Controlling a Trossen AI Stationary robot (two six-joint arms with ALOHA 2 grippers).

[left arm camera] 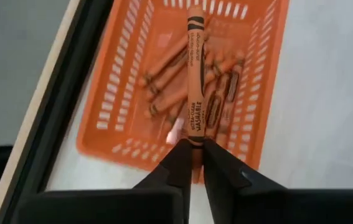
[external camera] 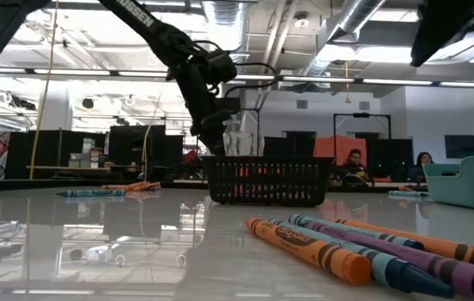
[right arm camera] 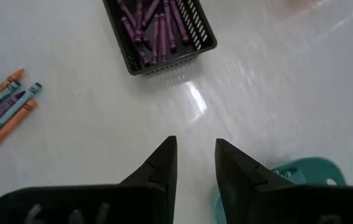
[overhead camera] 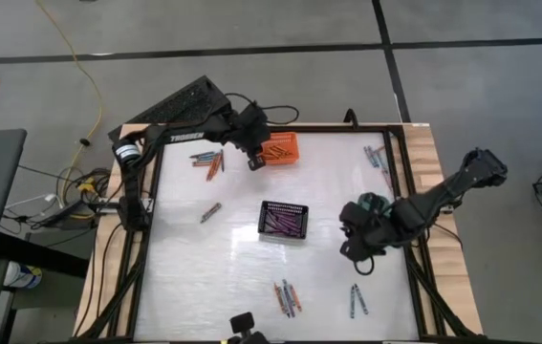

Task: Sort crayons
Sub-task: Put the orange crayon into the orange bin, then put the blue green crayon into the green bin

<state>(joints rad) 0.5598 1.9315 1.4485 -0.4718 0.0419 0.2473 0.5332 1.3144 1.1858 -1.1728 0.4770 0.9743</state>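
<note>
Drop-off step for an orange paper-wrapped crayon (left arm camera: pixel 195 74): clamped by one end in the left gripper (left arm camera: pixel 195 155), poised over the orange slotted plastic basket (left arm camera: pixel 117 99) at the far edge. Next: part the fingers, release cleanly inside. Right gripper (right arm camera: pixel 195 162) idle, jaws apart and empty, beside the teal basket (right arm camera: pixel 301 180).

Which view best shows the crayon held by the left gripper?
The left wrist view: the orange crayon stands clear between the left gripper fingers, above the orange basket. The high view shows only the gripper over the basket; the low and right wrist views don't show the crayon.
</note>
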